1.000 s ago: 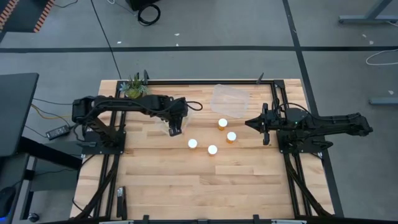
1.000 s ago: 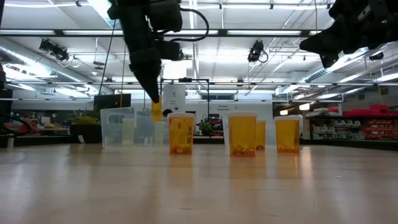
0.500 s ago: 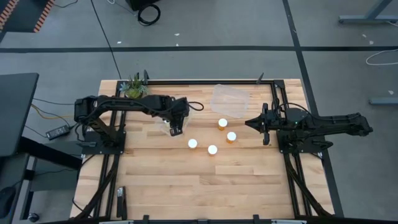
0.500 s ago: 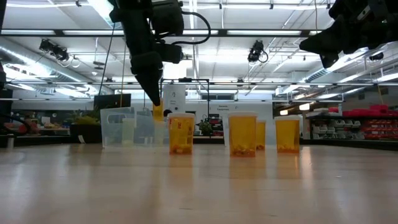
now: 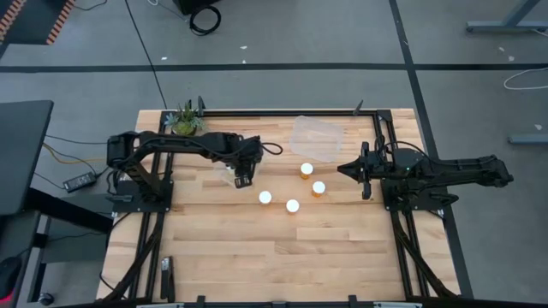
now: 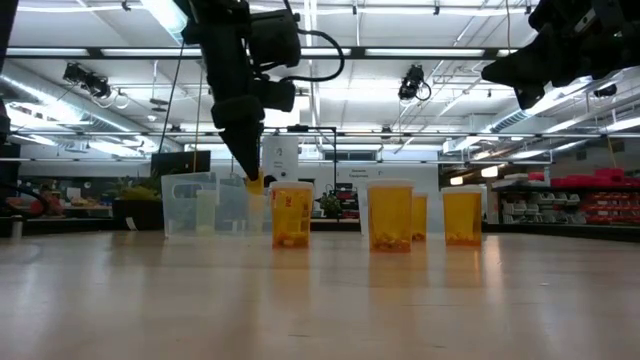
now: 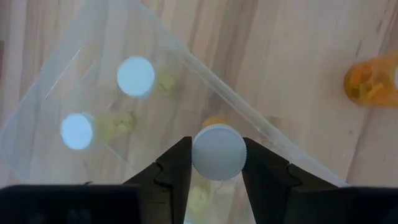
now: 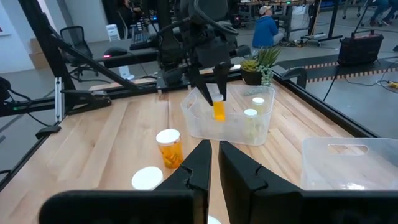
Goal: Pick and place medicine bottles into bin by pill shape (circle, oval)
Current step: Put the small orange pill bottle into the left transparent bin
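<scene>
Wooden table (image 5: 257, 248) with two clear bins: the left bin (image 8: 227, 121), beside the potted plant (image 5: 184, 120), already holds three bottles (image 7: 135, 76), while the far bin (image 5: 314, 137) appears empty. Over the last second the left gripper (image 7: 217, 163) has edged slightly toward the table centre and sunk lower above the left bin, its jaws pinching a white-capped bottle (image 7: 218, 152) over the bin's rim; release appears imminent. The right gripper (image 8: 211, 158) waits at the right side, jaws pressed nearly together, holding nothing. Four bottles (image 5: 292, 205) stand unsorted mid-table
</scene>
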Available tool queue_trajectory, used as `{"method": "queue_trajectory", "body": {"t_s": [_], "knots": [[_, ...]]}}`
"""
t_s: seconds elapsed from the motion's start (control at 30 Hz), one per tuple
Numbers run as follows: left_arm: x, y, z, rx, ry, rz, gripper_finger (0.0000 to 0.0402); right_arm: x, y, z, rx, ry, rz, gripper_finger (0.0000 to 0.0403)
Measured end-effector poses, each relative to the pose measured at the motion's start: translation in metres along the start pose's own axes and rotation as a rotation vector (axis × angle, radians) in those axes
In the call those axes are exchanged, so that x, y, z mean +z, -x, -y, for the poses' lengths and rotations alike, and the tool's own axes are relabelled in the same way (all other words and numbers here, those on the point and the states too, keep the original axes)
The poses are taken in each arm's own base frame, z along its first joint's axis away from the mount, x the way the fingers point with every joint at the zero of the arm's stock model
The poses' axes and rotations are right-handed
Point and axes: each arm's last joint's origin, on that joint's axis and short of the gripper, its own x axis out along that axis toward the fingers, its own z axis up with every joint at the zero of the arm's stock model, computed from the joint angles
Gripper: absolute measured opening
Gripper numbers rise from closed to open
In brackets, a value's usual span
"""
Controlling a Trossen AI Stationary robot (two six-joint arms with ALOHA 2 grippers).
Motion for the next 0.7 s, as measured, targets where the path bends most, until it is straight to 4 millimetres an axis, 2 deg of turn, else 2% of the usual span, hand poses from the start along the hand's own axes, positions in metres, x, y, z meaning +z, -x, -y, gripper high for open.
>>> {"method": "queue_trajectory", "body": {"t_s": [0.7], "knots": [[-0.0027, -0.0016, 0.0013, -0.03, -0.049, -0.031, 0.0134, 0.0, 0.0, 0.0, 0.0, 0.0, 0.0, 0.0037]]}}
